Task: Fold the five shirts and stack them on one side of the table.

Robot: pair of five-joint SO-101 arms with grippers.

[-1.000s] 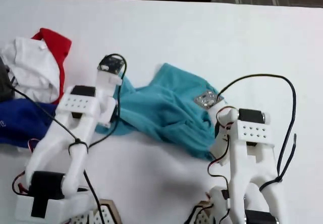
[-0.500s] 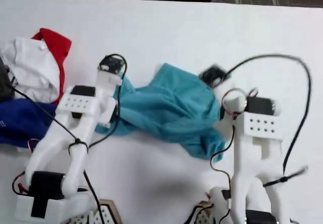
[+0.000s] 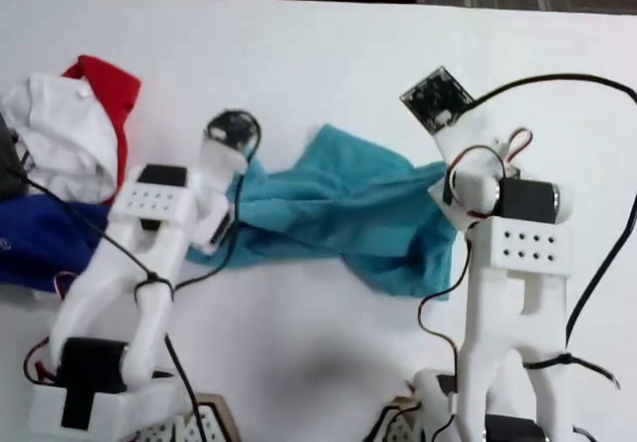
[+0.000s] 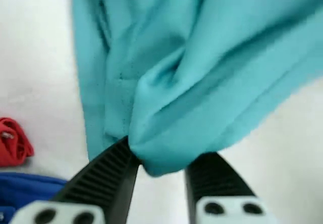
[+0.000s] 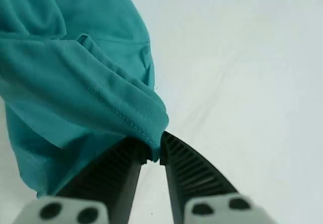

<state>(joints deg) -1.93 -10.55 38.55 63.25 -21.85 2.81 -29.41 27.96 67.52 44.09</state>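
A teal shirt [image 3: 338, 213] hangs stretched between my two grippers over the middle of the white table [image 3: 328, 54]. My left gripper [image 3: 239, 170] holds its left end; in the left wrist view the bunched teal shirt [image 4: 202, 72] sits between the black fingers [image 4: 108, 176] of the left gripper [image 4: 161, 161]. My right gripper [image 3: 448, 180] holds the right edge. In the right wrist view the right gripper [image 5: 154, 151] pinches a hemmed fold of the teal shirt [image 5: 65, 82], jaws nearly touching.
At the table's left edge lies a pile: a white shirt [image 3: 60, 138], a red shirt [image 3: 109, 84] and a blue shirt [image 3: 40, 238]. The red shirt [image 4: 12, 143] and blue shirt [image 4: 30, 188] also appear in the left wrist view. Bare table lies behind and to the right.
The right arm has swung away from the front edge and rightward with the shirt's right edge, pulling the teal shirt flatter and longer. The left arm has hardly moved.
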